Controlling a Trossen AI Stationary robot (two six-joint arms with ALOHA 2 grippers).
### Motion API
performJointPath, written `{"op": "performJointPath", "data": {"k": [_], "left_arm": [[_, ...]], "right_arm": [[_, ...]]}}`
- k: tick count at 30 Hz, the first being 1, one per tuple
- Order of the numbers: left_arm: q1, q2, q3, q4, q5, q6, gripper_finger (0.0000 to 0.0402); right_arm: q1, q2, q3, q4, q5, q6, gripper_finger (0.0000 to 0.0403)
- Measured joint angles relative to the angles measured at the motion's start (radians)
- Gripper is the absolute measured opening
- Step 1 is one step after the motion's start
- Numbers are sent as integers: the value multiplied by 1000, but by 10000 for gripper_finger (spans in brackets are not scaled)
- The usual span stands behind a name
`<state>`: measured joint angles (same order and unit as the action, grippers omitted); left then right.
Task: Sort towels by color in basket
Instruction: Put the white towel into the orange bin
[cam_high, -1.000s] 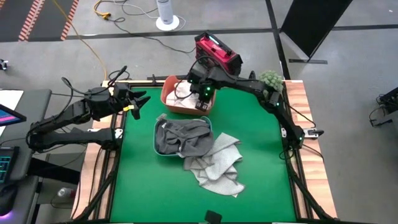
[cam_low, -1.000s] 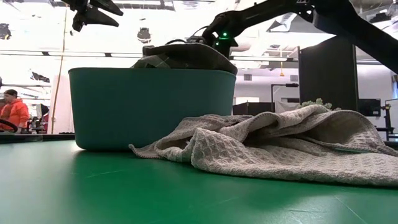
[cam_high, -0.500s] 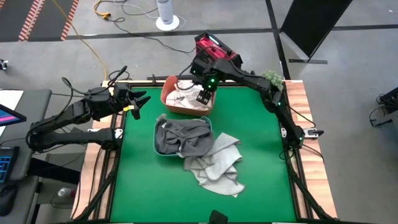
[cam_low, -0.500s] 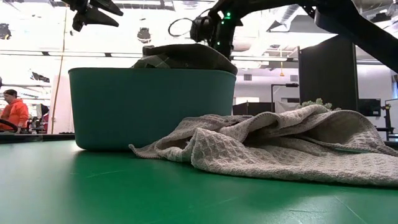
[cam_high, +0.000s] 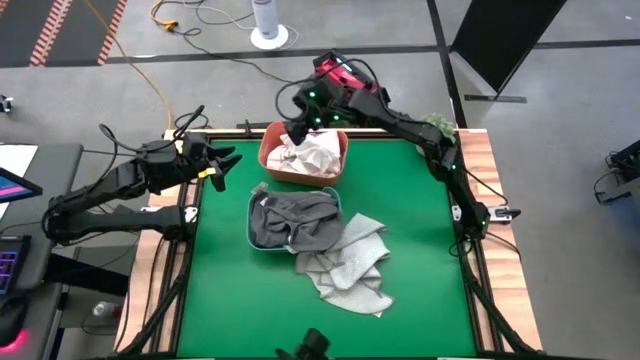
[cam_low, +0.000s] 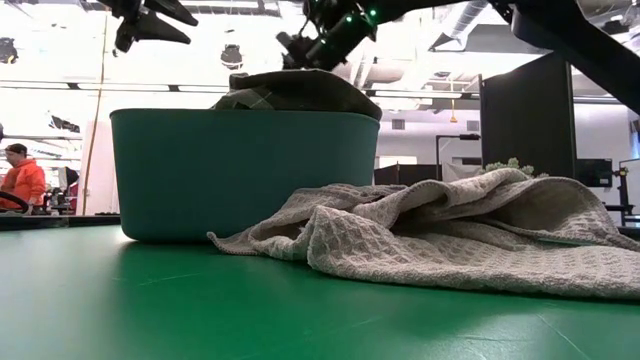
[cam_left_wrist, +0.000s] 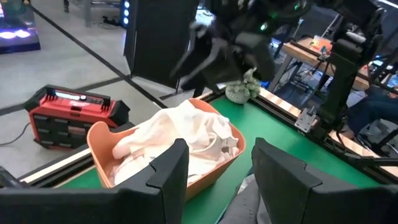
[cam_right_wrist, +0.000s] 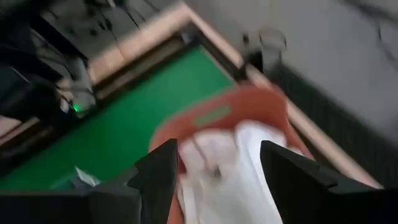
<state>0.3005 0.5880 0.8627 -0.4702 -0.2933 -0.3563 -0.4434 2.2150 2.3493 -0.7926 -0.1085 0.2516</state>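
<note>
Above the orange tub (cam_high: 268, 160), the right gripper (cam_high: 297, 127) hangs open and empty over the white towel (cam_high: 312, 154); the left gripper (cam_high: 226, 163) waits at the left edge of the green table, fingers spread.

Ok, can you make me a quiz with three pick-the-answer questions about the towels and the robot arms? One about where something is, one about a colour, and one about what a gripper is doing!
1. Where is the white towel?
A. in the orange tub
B. on the green table
C. in the teal tub

2. What colour are the towels piled in the teal tub?
A. rust-orange
B. dark grey
C. white

3. What is the right gripper doing?
A. gripping a towel
B. resting on the table
C. open and empty above the orange tub

Answers:
1. A, the white towel fills the orange tub in the high and left wrist views.
2. B, dark grey towels fill that tub.
3. C, the right wrist view shows its fingers apart with nothing between them.
</note>
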Motion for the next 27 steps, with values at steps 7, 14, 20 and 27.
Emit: {"op": "performJointPath", "data": {"k": [7, 14, 20, 27], "left_arm": [[0, 0, 0, -26, 0, -13, 167], [0, 0, 0, -36, 0, -15, 167], [0, 0, 0, -37, 0, -15, 167], [0, 0, 0, -37, 0, -8, 167]], "right_arm": [[29, 53, -22, 41, 52, -204, 255], [13, 216, -95, -128, 16, -181, 233], [18, 233, -91, -166, -18, -191, 200], [4, 122, -93, -119, -22, -200, 184]]}}
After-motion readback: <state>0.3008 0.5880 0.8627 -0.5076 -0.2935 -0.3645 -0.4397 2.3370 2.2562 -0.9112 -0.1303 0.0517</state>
